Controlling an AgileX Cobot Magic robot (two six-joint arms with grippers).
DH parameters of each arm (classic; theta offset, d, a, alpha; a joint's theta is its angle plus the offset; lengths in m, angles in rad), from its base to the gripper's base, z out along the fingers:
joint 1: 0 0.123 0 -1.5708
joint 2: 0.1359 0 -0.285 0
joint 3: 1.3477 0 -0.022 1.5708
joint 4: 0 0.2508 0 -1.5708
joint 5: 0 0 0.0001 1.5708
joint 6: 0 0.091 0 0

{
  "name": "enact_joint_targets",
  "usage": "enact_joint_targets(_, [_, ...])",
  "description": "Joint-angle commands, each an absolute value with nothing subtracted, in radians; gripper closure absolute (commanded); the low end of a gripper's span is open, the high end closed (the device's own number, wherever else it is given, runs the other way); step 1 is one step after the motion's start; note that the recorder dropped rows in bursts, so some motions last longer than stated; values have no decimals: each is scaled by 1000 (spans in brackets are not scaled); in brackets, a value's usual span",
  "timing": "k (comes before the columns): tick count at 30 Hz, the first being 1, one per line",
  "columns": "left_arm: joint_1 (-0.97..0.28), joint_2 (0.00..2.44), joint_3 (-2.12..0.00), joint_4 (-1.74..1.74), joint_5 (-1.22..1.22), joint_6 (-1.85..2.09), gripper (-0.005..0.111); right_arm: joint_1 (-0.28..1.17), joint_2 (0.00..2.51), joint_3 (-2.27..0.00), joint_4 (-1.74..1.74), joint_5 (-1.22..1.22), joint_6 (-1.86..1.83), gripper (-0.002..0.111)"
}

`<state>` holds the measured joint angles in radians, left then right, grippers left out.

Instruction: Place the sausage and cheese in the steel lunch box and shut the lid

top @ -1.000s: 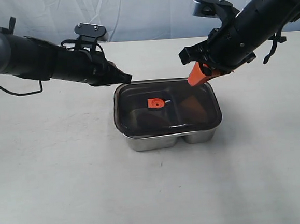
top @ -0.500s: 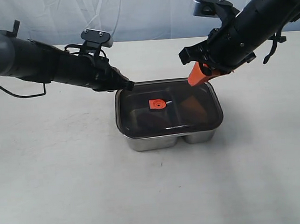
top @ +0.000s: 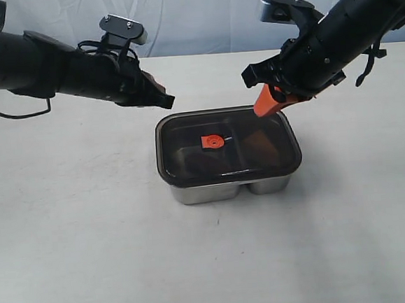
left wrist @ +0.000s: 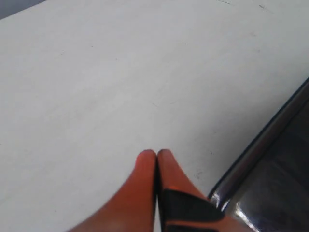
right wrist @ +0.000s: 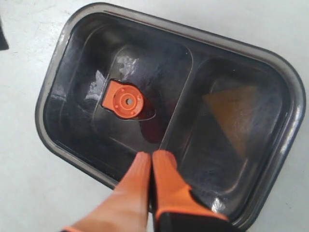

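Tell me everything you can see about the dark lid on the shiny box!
The lid is a dark, smoky see-through rectangle with rounded corners, plastic by its look. A small round orange valve sits near its middle. It lies flat on top of the steel lunch box, covering both compartments. Through it shows the divider and an orange triangle, the cheese. The right gripper, shut, is at one long edge; whether it touches is unclear.

Steel lunch box ctr frame, smoky lid seated flat on it. Cheese dim thru lid, right compartment; sausage faint red, left compartment.
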<state>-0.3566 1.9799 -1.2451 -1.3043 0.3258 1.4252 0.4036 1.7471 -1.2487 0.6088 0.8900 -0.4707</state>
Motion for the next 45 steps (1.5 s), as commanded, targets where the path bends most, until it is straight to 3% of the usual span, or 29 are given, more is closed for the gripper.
enact_joint_targets(1, [-360, 1961, -1247, -1258, 340, 1358, 107, 403, 1737, -1251, 596, 897, -476, 106])
enact_joint_targets(9, [-384, 1921, -1243, -1163, 636, 1236, 107, 403, 1737, -1208, 587, 856, -476, 106])
enact_joint_targets(17, [-504, 1921, -1196, -944, 559, 1081, 107, 403, 1741, -1106, 566, 807, -476, 106])
enact_joint_targets(25, [-518, 1945, -1164, -654, 528, 812, 107, 412, 1800, -1091, 570, 807, -476, 106])
enact_joint_targets(35, [-518, 2008, -1164, -647, 525, 812, 107, 419, 1825, -1091, 566, 801, -476, 106])
enact_joint_targets(45, [-518, 1907, -1166, -659, 491, 812, 107, 419, 1784, -1091, 566, 774, -476, 106])
